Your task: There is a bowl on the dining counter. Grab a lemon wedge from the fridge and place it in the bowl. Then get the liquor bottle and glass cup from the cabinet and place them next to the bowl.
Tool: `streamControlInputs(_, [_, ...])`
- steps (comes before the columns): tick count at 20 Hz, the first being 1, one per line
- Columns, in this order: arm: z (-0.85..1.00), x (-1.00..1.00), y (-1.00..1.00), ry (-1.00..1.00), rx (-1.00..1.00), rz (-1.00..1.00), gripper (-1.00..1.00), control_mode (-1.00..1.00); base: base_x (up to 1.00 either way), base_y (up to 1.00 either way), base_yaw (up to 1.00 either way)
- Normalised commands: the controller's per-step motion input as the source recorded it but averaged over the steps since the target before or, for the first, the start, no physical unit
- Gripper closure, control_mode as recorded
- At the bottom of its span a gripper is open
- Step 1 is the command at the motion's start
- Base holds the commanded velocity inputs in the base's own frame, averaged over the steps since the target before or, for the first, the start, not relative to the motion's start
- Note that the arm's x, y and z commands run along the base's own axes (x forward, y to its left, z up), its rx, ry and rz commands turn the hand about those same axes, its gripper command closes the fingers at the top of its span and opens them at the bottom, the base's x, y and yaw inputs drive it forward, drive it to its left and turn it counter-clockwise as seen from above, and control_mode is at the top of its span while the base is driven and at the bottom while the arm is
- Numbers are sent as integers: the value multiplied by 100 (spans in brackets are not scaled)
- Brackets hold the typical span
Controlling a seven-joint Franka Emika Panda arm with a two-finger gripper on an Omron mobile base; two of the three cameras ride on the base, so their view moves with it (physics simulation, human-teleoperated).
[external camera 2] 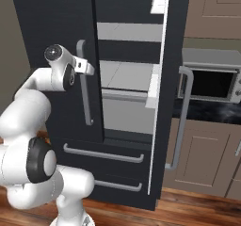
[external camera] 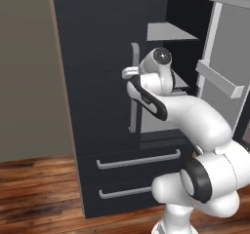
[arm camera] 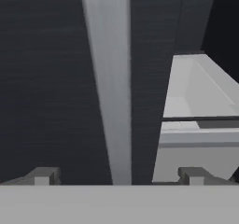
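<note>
the robot stands before a tall dark fridge (external camera 2: 56,27) whose right door (external camera 2: 162,102) is swung open and whose left door (external camera: 97,106) is shut. the gripper (arm camera: 116,174) faces the left door's upright handle (arm camera: 109,87), its fingers (arm camera: 44,175) spread as wide as they go, one on each side of the bar and holding nothing. in the right base view the hand (external camera 2: 82,66) sits just at the handle (external camera 2: 84,84), near its upper end; whether it touches cannot be told.

step in hand, by judgement: opening the fridge to reach the lemon wedge, the first part of the task. no wedge can be made out on the shelves (external camera 2: 127,32) seen through the open half, so its place cannot be told; the bowl, bottle and cup lie outside these views. the next move would call for closing the fingers squarely on the bar and pulling along the door's arc, not straight back, lest the grip slide.

materials: door faces matte charcoal with a fine horizontal grain; handles smooth grey metal bars, rounded; interior shelves and door bins (external camera: 219,77) pale, flat, hard-edged. two drawers (external camera: 136,174) with horizontal pulls sit below. a steel microwave (external camera 2: 212,79) stands beside on a dark speckled surface (external camera 2: 207,112); the floor (external camera: 34,189) is glossy wood plank.
</note>
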Motion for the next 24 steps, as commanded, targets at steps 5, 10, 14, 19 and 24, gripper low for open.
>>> streamControlInputs(5, [-1,23,0,0,6,3,-100,-100,0,0,0])
streamControlInputs(10, [-1,27,0,0,3,0,-100,-100,0,0,0])
streamControlInputs(14, [-2,45,0,0,3,0,-100,-100,0,0,0])
streamControlInputs(19, [-3,55,0,0,2,0,-100,-100,0,0,0])
streamControlInputs(24, [-10,57,6,2,0,0,-100,-100,0,0,0])
